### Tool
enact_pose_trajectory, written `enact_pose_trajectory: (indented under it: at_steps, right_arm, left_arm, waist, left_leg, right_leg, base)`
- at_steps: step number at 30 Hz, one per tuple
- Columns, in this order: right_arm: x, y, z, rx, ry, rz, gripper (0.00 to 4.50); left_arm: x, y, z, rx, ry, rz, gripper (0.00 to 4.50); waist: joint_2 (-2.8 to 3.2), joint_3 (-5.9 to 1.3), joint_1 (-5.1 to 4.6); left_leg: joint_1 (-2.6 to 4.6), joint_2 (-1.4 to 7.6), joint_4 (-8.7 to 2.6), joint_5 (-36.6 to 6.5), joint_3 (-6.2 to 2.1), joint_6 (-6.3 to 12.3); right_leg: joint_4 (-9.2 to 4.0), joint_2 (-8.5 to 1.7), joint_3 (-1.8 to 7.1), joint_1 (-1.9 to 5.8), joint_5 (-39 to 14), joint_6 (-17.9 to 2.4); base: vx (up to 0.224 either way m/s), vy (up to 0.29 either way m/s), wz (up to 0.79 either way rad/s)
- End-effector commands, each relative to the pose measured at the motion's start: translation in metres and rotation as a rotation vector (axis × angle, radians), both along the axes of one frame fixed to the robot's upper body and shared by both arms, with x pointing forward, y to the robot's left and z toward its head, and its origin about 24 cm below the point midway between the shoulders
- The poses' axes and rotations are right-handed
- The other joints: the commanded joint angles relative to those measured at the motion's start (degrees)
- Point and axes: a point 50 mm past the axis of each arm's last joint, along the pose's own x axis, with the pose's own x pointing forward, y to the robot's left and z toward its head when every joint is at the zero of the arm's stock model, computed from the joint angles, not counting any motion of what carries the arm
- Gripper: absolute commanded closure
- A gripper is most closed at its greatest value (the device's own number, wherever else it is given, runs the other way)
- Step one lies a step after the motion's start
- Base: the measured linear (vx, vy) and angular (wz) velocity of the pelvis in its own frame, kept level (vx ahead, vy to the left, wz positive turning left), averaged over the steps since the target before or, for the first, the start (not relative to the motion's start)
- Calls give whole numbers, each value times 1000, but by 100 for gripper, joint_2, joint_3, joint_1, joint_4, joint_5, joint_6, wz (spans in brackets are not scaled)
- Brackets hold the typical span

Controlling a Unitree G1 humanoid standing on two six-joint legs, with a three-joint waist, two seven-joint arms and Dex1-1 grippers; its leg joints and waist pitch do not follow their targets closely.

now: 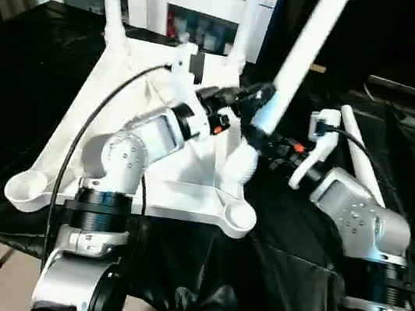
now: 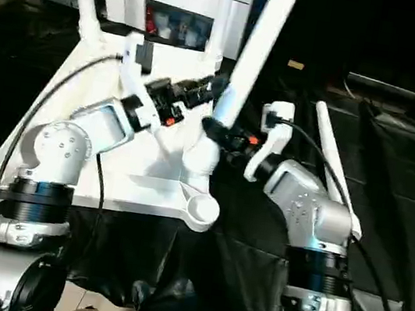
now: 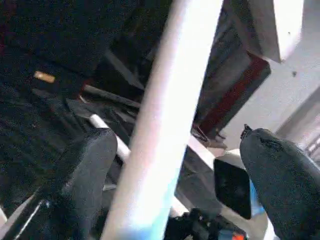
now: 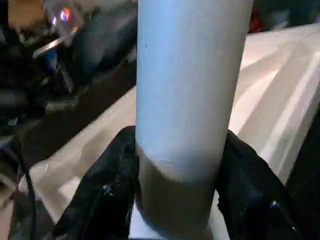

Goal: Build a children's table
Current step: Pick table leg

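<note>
Over the upturned table top, the right gripper pinches the leg low down while the left gripper stands spread around it; light, stiff, slippery plastic, best held near its flared base

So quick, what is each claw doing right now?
Left claw: open, its fingers either side of the white leg, not squeezing it.
Right claw: closed on that same leg, lower down.

Head stereo downward; wrist cameras close-up.
</note>
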Motion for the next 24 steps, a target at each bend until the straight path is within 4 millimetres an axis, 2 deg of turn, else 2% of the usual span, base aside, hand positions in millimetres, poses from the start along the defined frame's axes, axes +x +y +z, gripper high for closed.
enact_pose_trajectory:
  at_steps: [1, 6, 8, 10, 14, 15, 24]
  right_arm:
    - [-4, 7, 6, -31, -27, 51, 264]
    - [-8, 19, 6, -87, -33, 77, 264]
    - [-9, 23, 6, -97, -30, 74, 264]
    - [-9, 25, 7, -101, -29, 71, 264]
    - [-8, 28, 7, -103, -25, 49, 264]
    - [-8, 29, 7, -105, -23, 39, 264]
    - [0, 35, 14, -100, -26, -24, 264]
  left_arm:
    - [-2, -5, 0, 37, -23, -16, 0]
    - [-1, -14, -5, 115, -48, 7, 0]
    - [0, -16, -6, 133, -57, 38, 0]
    - [3, -16, -5, 125, -50, 79, 29]
    - [9, -14, -4, 125, -29, 161, 42]
    - [10, -15, -4, 127, -25, 172, 72]
    - [13, -19, -5, 138, 0, 285, 137]
  waist:
    - [23, -465, 13]
    - [70, -457, 6]
    - [62, -461, 3]
    - [80, -458, -3]
    - [64, -468, -18]
    - [59, -469, -12]
    - [46, -467, -25]
  left_leg:
    - [15, 62, -380, -597, -5, 40]
    - [32, 73, -399, -748, -23, -68]
    - [34, 74, -401, -760, -23, -99]
    - [35, 71, -397, -800, -21, -127]
    - [17, 62, -392, -759, -25, -137]
    - [22, 60, -390, -745, -24, -131]
    - [22, 62, -387, -709, -18, -110]
  right_leg:
    - [-439, -329, 242, 411, -761, -885]
    - [-458, -323, 245, 393, -876, -807]
    - [-454, -325, 249, 394, -864, -788]
    - [-457, -325, 250, 390, -873, -799]
    - [-449, -316, 248, 407, -757, -801]
    - [-449, -319, 249, 403, -758, -796]
    - [-440, -317, 258, 399, -694, -805]
  base:
    - [0, 0, 0]
    - [0, 0, 0]
    - [0, 0, 0]
    - [0, 0, 0]
    - [0, 0, 0]
    - [0, 0, 0]
    - [0, 0, 0]
